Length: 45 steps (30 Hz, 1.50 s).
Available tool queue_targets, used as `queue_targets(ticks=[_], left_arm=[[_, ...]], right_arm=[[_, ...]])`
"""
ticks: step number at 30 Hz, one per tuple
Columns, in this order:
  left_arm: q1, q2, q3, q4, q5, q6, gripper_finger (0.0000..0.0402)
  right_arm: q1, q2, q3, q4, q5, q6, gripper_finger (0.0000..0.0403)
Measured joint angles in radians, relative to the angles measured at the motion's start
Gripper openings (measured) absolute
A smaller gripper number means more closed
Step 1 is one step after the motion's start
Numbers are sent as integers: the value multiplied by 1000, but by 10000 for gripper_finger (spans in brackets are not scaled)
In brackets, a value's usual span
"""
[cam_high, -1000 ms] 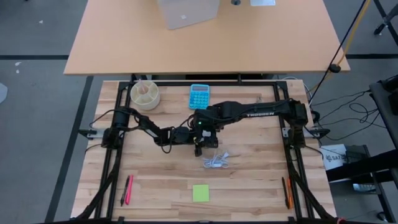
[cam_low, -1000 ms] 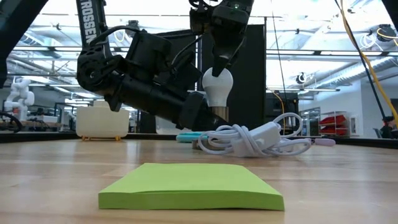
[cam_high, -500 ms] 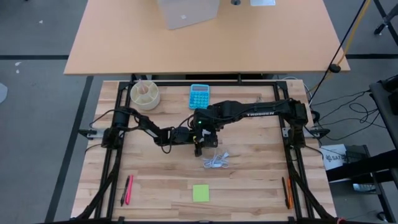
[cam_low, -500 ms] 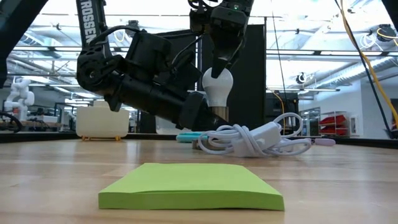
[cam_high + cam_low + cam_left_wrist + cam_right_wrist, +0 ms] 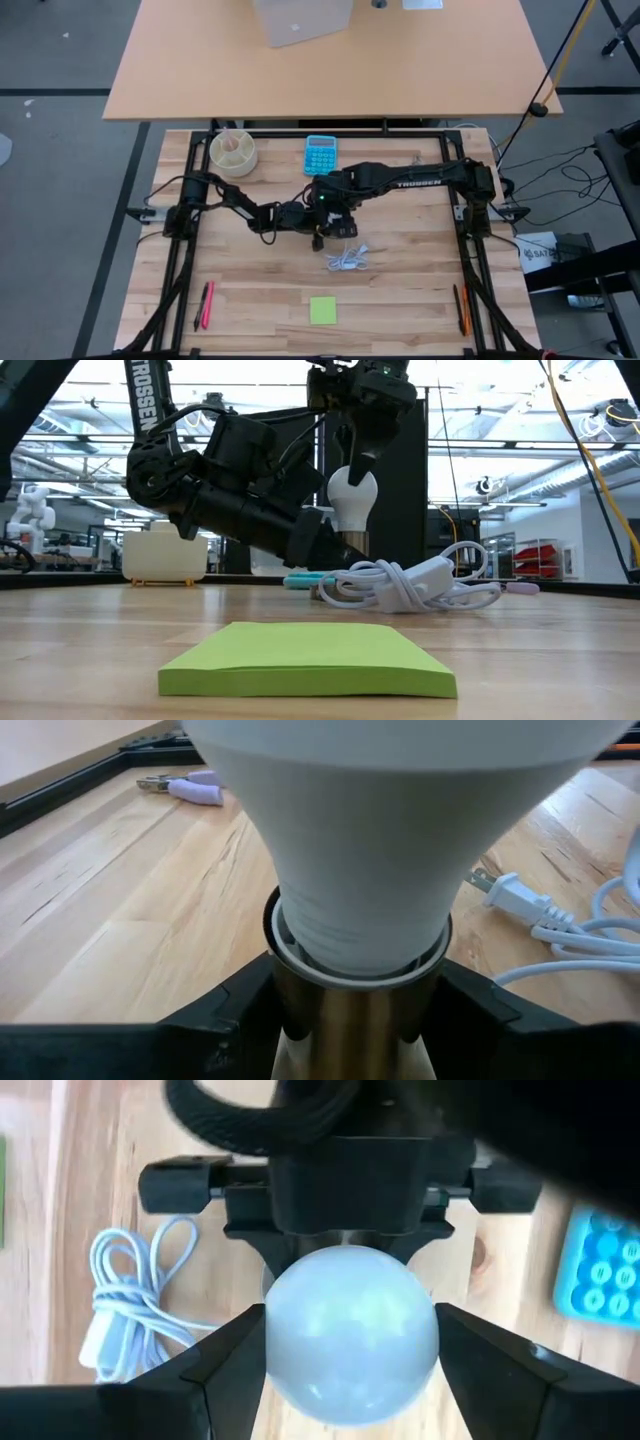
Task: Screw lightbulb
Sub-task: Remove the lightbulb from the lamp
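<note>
Wooden desk (image 5: pixel 250 290), butcher-block planks inside a black frame. Both dark arms meet near its middle.

Left arm lies low across the desk; left claw (image 5: pixel 350 1005) pressed against a brass-coloured socket (image 5: pixel 352 1020), one finger on each side, steadying it upright. Right arm reaches in from the far side, pointing down; right claw (image 5: pixel 350 1345) pinches the globe of the lightbulb (image 5: pixel 351 500) from above, one finger on either flank.

Step in hand, as I judge it: threading the bulb into the socket. Bulb stands upright, neck down, base already inside the socket's rim in the left wrist view; how deep the thread has gone cannot be told. Next move likely calls for a wrist turn of the right claw about the bulb's axis, with the left claw holding the socket against that twist, then a release and regrip if more turns are needed.

Bulb: frosted white, pear-shaped, smooth rounded globe tapering to a narrower neck with faint ridges near the rim.

Smaller items: coiled white power cord (image 5: pixel 405 585) with plug just beside the socket; blue calculator (image 5: pixel 321 154) farther back; green sticky-note pad (image 5: pixel 305 660) well apart, near the front edge.
</note>
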Motion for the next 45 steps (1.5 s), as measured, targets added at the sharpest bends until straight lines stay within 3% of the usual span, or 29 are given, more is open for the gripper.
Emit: queue_targets(ticks=[32,38,45], left_arm=[[6,-1,0,-7,116,8,197],[8,-1,0,-10,118,4,197],[11,-1,0,-13,120,2,197]], right_arm=[[5,1,0,27,5,-804,265],[7,0,-1,29,21,-802,265],[24,1,-1,30,68,-498,275]])
